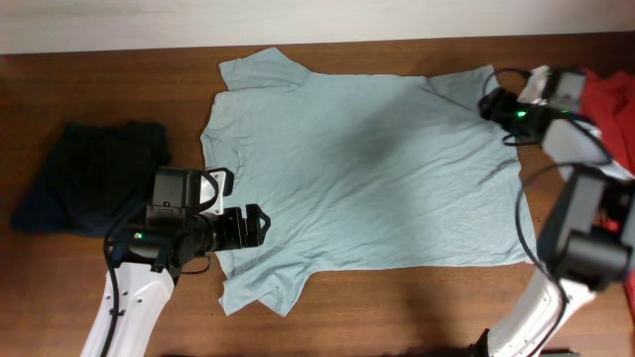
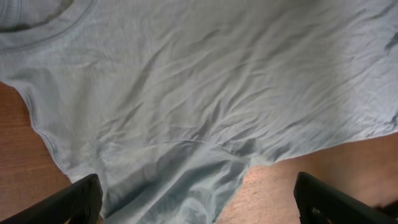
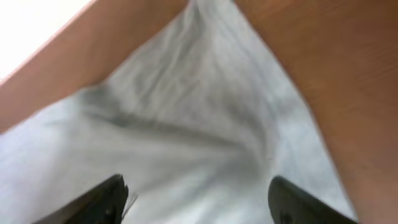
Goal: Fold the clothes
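Observation:
A large pale grey-blue T-shirt (image 1: 367, 169) lies spread flat on the table, neck to the left. My left gripper (image 1: 253, 226) is open over the shirt's lower left part, near the lower sleeve; its view shows the shirt (image 2: 205, 93) and the fingers (image 2: 199, 202) wide apart above the sleeve. My right gripper (image 1: 493, 105) is open at the shirt's upper right corner; its view shows that corner (image 3: 199, 124) between the spread fingers (image 3: 199, 199). A dark navy garment (image 1: 89, 174) lies folded at the left. A red-orange garment (image 1: 610, 109) lies at the right edge.
The wooden table (image 1: 417, 307) shows bare along the front. A pale wall strip (image 1: 119, 25) runs along the table's back edge. The right arm's cables (image 1: 526, 208) hang over the shirt's right hem.

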